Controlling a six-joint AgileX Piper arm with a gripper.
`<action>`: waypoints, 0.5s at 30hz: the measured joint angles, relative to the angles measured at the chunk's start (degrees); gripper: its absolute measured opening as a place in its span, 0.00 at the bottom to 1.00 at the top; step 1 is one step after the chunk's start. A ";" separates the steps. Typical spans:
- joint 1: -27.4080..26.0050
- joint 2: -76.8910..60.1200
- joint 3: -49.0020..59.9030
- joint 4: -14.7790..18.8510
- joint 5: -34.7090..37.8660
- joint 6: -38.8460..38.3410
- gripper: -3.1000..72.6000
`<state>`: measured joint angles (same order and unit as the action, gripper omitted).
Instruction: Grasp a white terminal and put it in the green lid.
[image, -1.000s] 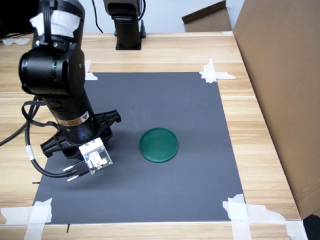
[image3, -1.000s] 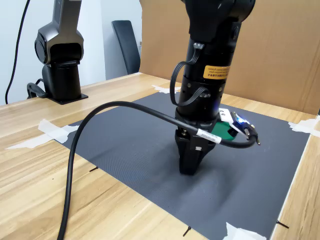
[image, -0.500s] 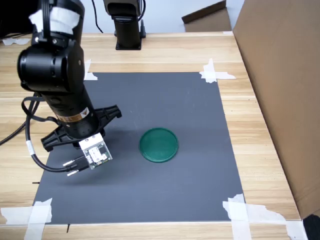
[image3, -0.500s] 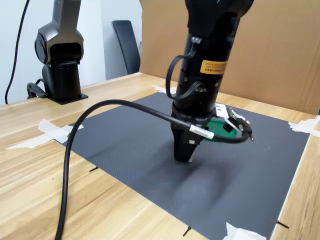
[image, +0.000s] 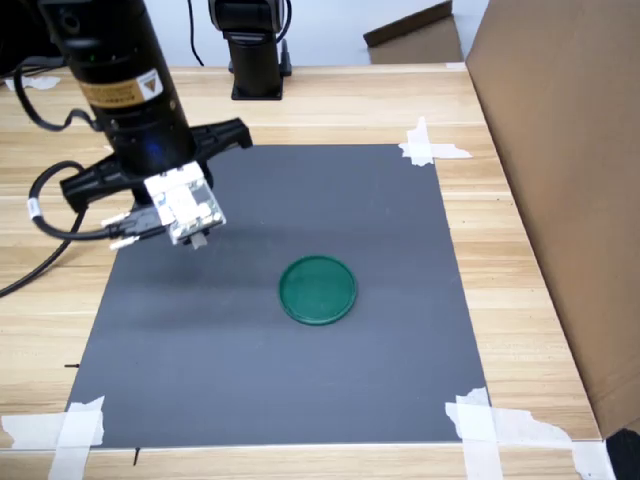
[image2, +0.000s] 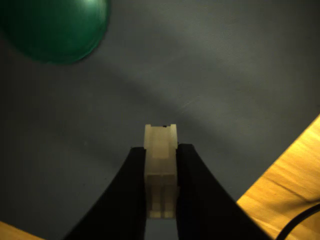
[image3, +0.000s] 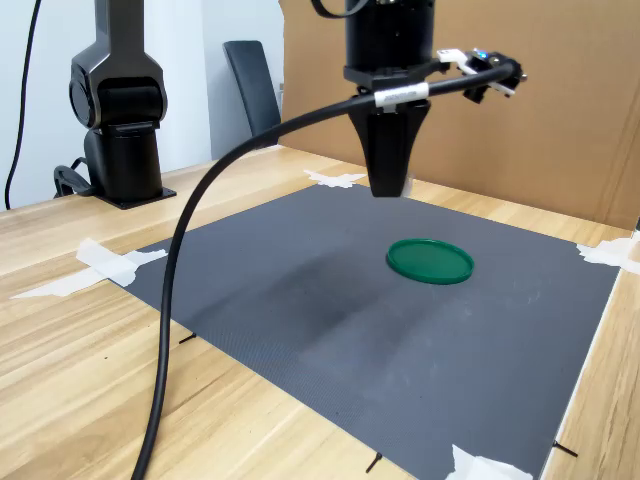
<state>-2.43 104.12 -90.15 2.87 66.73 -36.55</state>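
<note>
Ribbed rect. white terminal (image2: 160, 170) in gripper (image2: 161, 212)

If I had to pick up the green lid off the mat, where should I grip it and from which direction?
Come straight down and pinch the green lid across its thin raised rim. It lies flat on the mat, so there is probably no gap to slide under.

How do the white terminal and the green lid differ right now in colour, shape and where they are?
Colour and shape: the white terminal is a pale, small rectangular block; the green lid is a dark green, flat round disc, much wider. Place: the terminal is clamped between the end effector fingers, lifted above the mat; the lid lies flat on the grey mat, untouched. The lid holds nothing yet. Both look like plastic.
</note>
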 joint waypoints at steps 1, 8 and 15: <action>0.10 -0.67 0.60 0.00 0.00 -0.20 0.15; 9.94 -8.13 12.25 -0.72 -4.95 0.34 0.15; 19.65 -6.92 11.45 -3.99 -7.39 9.30 0.15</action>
<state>17.21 97.20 -78.70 -1.12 59.34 -27.25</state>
